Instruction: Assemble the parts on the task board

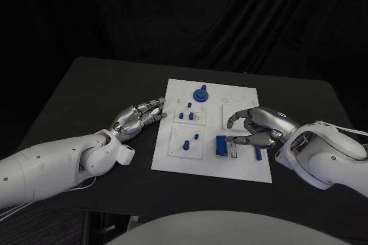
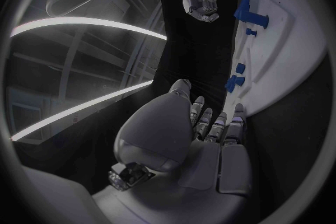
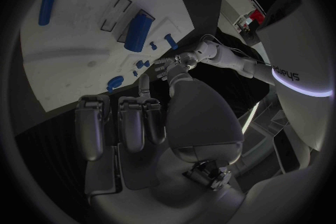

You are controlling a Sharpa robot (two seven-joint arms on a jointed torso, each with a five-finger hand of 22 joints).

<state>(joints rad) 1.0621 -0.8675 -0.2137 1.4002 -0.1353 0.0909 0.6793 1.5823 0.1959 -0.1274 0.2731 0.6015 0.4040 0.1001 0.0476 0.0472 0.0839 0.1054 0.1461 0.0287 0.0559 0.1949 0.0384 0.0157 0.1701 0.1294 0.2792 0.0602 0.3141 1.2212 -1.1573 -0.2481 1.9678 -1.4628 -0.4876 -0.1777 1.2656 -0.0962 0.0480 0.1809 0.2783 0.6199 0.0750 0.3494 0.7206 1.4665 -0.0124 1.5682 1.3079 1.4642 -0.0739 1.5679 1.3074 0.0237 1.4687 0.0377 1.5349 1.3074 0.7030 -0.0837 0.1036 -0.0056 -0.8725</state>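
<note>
Head view, left to right. At left centre, left hand [image 1: 140, 119] held above the black table [image 1: 84, 91], fingers stretched out and slightly apart, gripping nothing, fingertips at the left edge of the task board [image 1: 211, 168]. In the middle of the frame, white task board lying flat. On its upper part, a round blue knob part [image 1: 200, 94]. Below that, small blue pegs [image 1: 190, 115] standing upright in a raised square. Lower left of the board, another upright blue peg [image 1: 185, 145]. Lower centre, a larger blue block part [image 1: 220, 146]. Just right of it, right hand [image 1: 257, 128] poised over the board's right side, fingers curled downward and apart, holding nothing, fingertips near the block. Beside the hand, a narrow blue bar [image 1: 258, 154] lying flat at the board's right edge.
</note>
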